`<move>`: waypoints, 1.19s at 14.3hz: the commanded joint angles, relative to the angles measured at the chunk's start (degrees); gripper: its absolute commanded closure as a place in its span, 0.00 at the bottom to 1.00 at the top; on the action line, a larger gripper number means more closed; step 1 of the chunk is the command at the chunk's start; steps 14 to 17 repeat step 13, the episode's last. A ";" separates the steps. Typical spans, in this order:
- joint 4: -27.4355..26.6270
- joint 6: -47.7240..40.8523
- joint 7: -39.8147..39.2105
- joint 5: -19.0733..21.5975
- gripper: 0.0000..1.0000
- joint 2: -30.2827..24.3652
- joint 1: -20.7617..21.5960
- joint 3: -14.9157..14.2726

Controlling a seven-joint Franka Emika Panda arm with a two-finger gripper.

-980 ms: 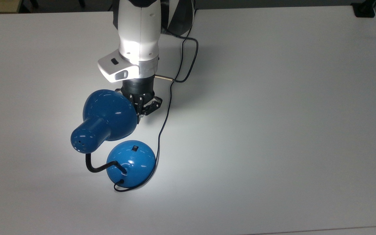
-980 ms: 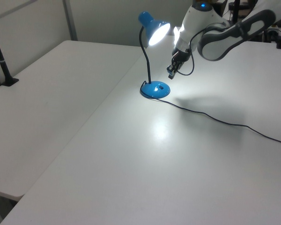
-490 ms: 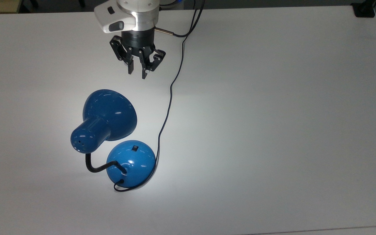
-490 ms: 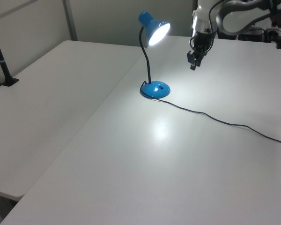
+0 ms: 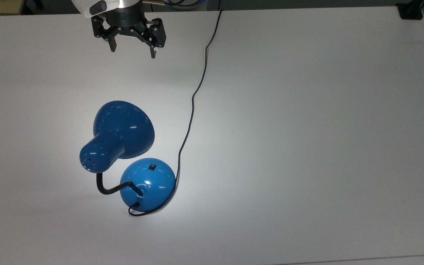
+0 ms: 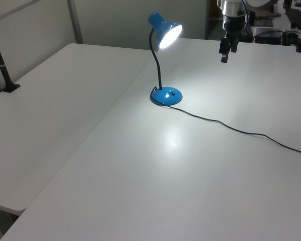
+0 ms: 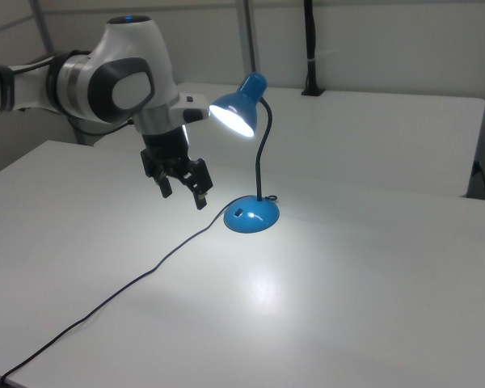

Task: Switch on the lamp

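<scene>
The blue lamp is lit and throws a bright patch on the white table (image 5: 307,147). In the top view its shade (image 5: 123,127) leans over the domed base (image 5: 147,184), whose small black switch (image 5: 152,168) faces the top view's top. The shade (image 6: 166,31) glows in the left view, above the base (image 6: 166,96). My gripper (image 5: 133,51) hangs open and empty near the top view's top edge, well away from the lamp. In the right view the gripper (image 7: 183,196) sits left of the base (image 7: 251,217) and below the shade (image 7: 238,109).
The thin black cord (image 5: 191,110) runs from the base up past the gripper's right side in the top view. A black clamp (image 5: 410,11) sits at the table's far right corner. A black post (image 6: 2,70) stands on the neighbouring table in the left view.
The gripper has pulled back from beside the shade toward the top view's top edge, and its fingers have spread wide. The lamp stayed lit and still.
</scene>
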 commanded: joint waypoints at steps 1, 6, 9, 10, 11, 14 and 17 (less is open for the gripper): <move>4.57 -5.08 -6.24 2.42 0.00 2.01 0.52 -2.23; 14.76 -21.52 -6.59 3.38 0.00 2.01 0.87 -1.35; 16.52 -24.34 -6.07 4.00 0.00 2.27 0.96 -1.35; 16.53 -24.34 -6.07 4.00 0.00 2.53 0.87 -1.35; 16.53 -24.17 -6.07 4.00 0.00 2.62 0.96 -1.35; 16.53 -23.99 -6.07 3.91 0.00 2.54 1.31 -1.79; 16.53 -23.99 -6.07 3.91 0.00 2.54 1.31 -1.79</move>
